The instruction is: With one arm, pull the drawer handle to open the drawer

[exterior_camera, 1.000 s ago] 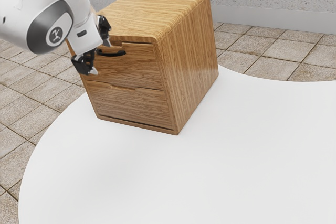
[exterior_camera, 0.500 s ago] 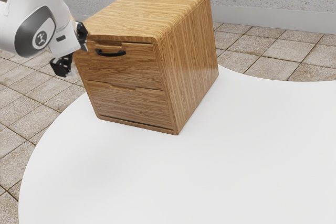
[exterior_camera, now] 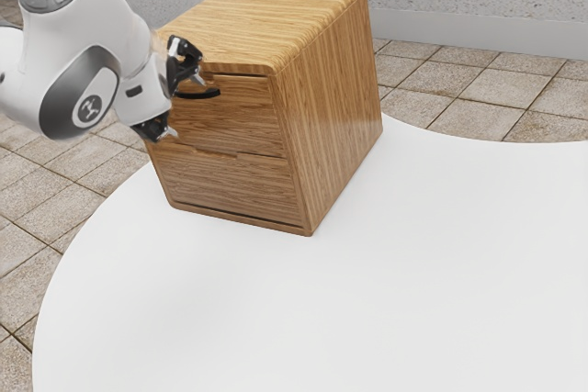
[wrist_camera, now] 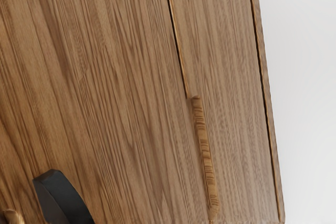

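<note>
Cabinet (exterior_camera: 276, 25) stands on the white table (exterior_camera: 367, 300), toward the exterior view's left, with two drawers in its front face. The upper drawer (exterior_camera: 239, 112) carries a black handle (exterior_camera: 202, 94); the drawer front sits about flush with the cabinet face and with the lower drawer (exterior_camera: 230, 181) beneath it. The arm (exterior_camera: 73, 71) enters from the exterior view's left and places the gripper (exterior_camera: 173, 89) right at the handle's near end. The fingers are spread wide, one above handle level and one below, and they are not clamped on anything. The near end of the handle is covered by the gripper body, so contact there cannot be confirmed. In the wrist view the camera sits close to the wood face: one curved black end of the handle shows just under the hand, the seam between the two drawers runs along the grain, and a raised wooden lip (wrist_camera: 205, 156) lies along the lower drawer's edge, with bare table beyond the cabinet's edge.
</note>
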Tool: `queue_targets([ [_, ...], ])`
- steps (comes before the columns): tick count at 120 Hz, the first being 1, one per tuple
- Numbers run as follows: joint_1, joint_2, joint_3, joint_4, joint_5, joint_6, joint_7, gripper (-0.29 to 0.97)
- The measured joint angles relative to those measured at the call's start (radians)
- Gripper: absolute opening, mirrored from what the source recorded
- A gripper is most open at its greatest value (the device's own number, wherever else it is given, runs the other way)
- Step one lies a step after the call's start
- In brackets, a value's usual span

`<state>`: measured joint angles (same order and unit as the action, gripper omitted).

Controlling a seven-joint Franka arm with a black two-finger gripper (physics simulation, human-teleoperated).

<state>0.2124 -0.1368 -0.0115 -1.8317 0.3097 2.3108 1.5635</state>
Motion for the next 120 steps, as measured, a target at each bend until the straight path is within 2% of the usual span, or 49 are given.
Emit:
queue_targets([
  [50, 0.099, 0.064, 0.008, 0.003, -0.003, 0.078, 0.016, 0.66],
  [78, 0.102, 0.079, 0.007, 0.000, -0.005, 0.083, 0.021, 0.68],
  [86, 0.103, 0.075, 0.007, -0.004, -0.008, 0.063, 0.022, 0.72],
  [97, 0.082, 0.028, 0.030, -0.053, -0.009, 0.005, 0.023, 0.86],
  [99, 0.078, 0.010, 0.035, -0.069, -0.008, -0.007, 0.024, 0.80],
  [103, 0.073, -0.056, 0.042, -0.128, -0.007, -0.029, 0.024, 0.77],
  [109, 0.086, -0.252, 0.040, -0.278, 0.003, -0.074, 0.025, 0.51],
  [112, 0.109, -0.324, 0.022, -0.310, -0.006, -0.108, 0.026, 0.32],
  [114, 0.137, -0.362, -0.004, -0.307, -0.017, -0.138, 0.025, 0.10],
  [117, 0.193, -0.406, -0.044, -0.281, -0.042, -0.186, 0.020, -0.06],
  [120, 0.231, -0.436, -0.082, -0.231, -0.068, -0.241, 0.007, -0.01],
])
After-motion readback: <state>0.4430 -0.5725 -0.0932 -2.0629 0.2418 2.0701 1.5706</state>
